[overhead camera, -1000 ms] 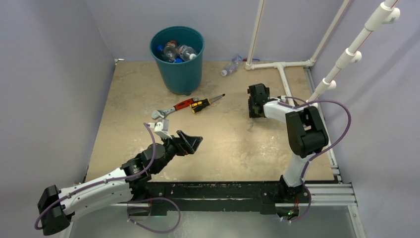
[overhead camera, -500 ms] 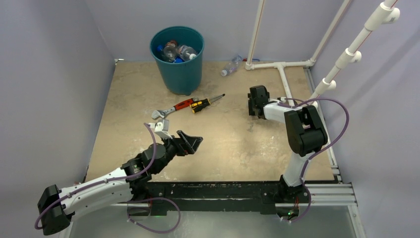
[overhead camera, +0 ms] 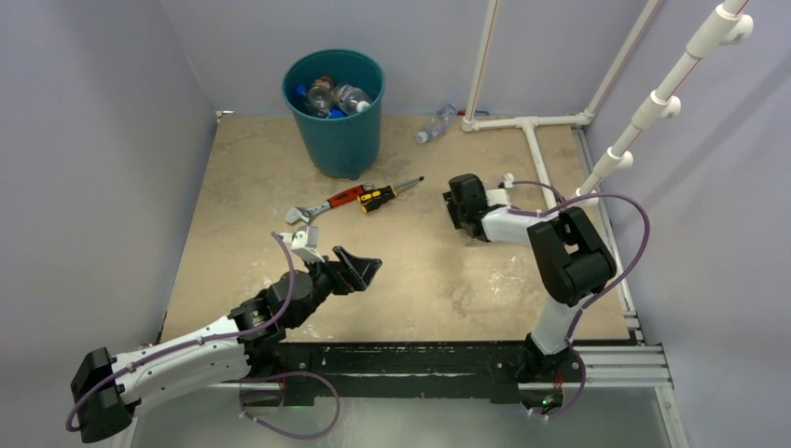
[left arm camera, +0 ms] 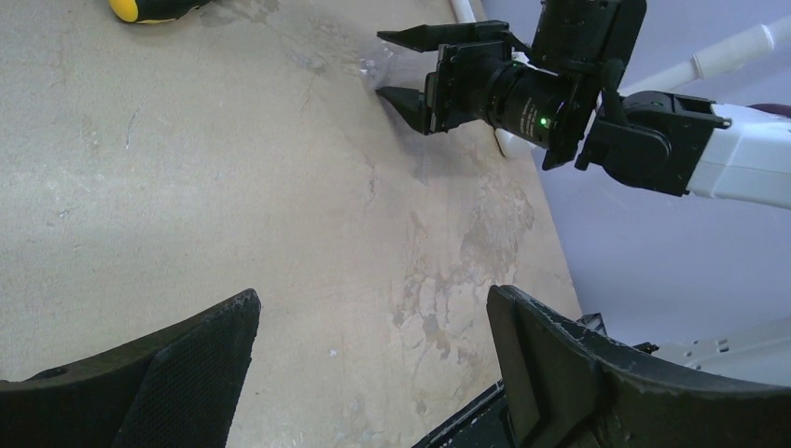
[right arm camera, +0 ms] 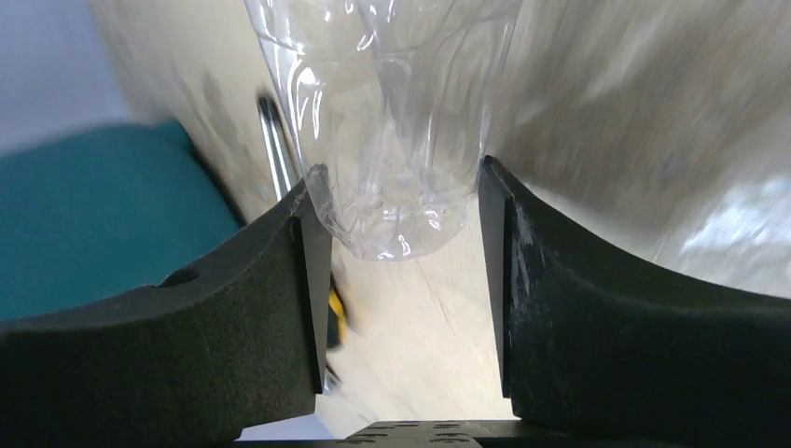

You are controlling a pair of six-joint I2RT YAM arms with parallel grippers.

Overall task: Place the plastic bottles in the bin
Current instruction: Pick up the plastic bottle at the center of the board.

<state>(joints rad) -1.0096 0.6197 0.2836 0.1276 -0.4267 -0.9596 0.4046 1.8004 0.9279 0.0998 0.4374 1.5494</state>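
Note:
A clear plastic bottle [right arm camera: 392,93] sits between the pads of my right gripper [right arm camera: 399,173], touching both, so the gripper is shut on it. From above, the right gripper [overhead camera: 462,201] is low over the table, right of the tools; the bottle is barely visible there. The left wrist view shows the same bottle [left arm camera: 371,67] as a faint clear shape at those fingertips. The teal bin [overhead camera: 334,117] stands at the back with several bottles [overhead camera: 336,96] inside. One more bottle [overhead camera: 435,123] lies by the back wall. My left gripper [overhead camera: 367,269] hangs open and empty over the front left.
A red-handled wrench [overhead camera: 322,205] and a yellow-black screwdriver [overhead camera: 387,194] lie in front of the bin. White pipes [overhead camera: 532,126] run along the back right of the table and up the right wall.
My right gripper has closed on the clear bottle and swung left toward the tools. The left arm has not moved.

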